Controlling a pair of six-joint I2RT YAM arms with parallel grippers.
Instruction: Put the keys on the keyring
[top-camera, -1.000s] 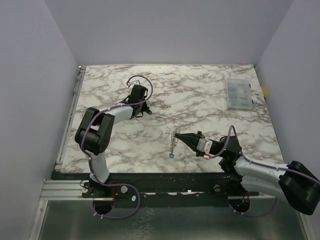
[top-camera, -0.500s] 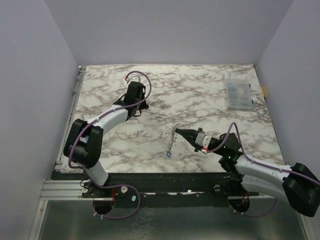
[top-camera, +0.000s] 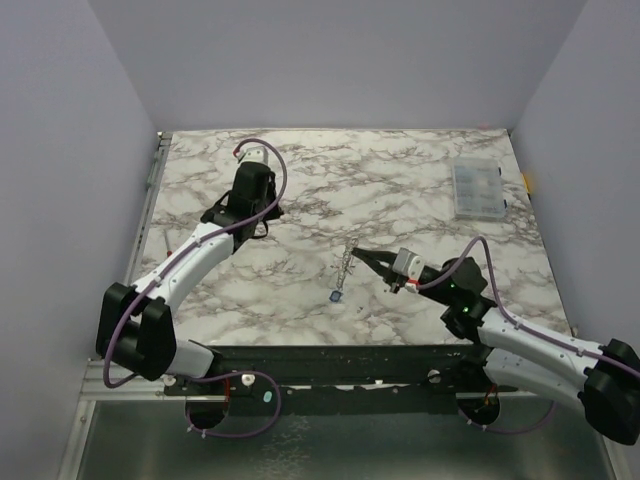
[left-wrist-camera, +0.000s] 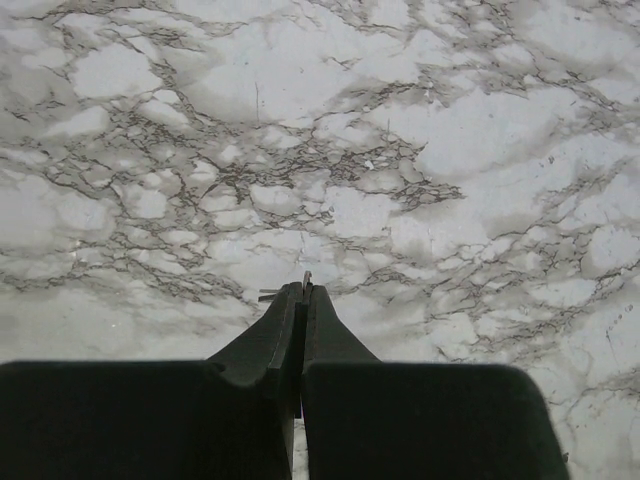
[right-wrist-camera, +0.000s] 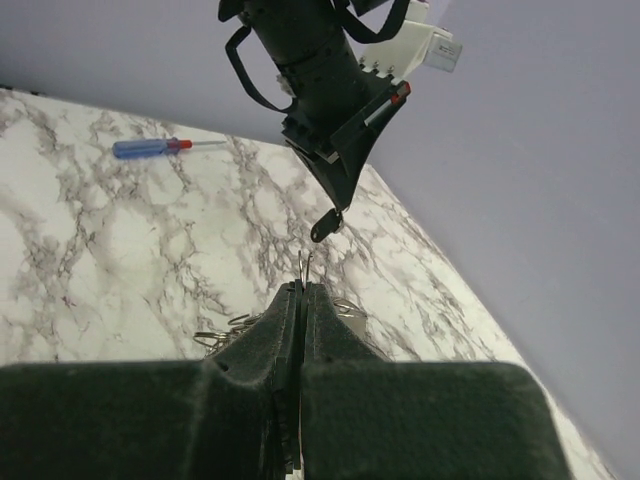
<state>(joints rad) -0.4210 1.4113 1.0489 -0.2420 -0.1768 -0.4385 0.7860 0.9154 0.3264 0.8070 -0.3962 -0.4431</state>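
My right gripper (top-camera: 362, 258) is shut on the keyring (top-camera: 347, 263), whose chain hangs down to a blue key (top-camera: 337, 297). In the right wrist view the ring's thin wire (right-wrist-camera: 305, 264) sticks up from my shut fingertips (right-wrist-camera: 304, 288), with silvery loops (right-wrist-camera: 347, 306) beside them. My left gripper (top-camera: 265, 228) is over the table's left middle, well apart from the ring. It is shut on a small key: its metal blade (left-wrist-camera: 306, 279) shows at the tips (left-wrist-camera: 304, 291). From the right wrist the key's dark head (right-wrist-camera: 327, 225) hangs below the left fingers.
A blue-and-red screwdriver (right-wrist-camera: 160, 147) lies on the marble near the left wall. A clear compartment box (top-camera: 477, 190) sits at the table's far right. Purple walls stand on three sides of the table.
The left arm has stretched out and its gripper has shifted left and farther away. The right gripper has moved slightly away from me with the keyring, and the blue key has followed.
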